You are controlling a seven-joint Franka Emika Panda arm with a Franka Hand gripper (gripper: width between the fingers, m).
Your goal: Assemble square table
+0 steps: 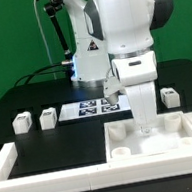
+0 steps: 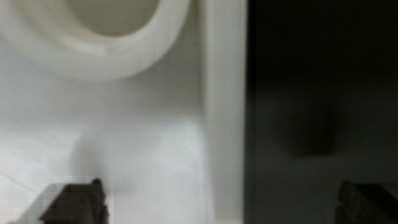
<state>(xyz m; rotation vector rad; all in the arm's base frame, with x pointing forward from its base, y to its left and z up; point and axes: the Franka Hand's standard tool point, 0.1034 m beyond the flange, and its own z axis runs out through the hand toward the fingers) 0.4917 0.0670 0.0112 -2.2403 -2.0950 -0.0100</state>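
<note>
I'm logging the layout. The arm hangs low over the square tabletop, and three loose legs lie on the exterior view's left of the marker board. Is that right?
Only the count is wrong. The exterior view shows two loose legs on its left of the marker board, not three; a third leg lies on its right. The arm does hang low over the square tabletop.
</note>
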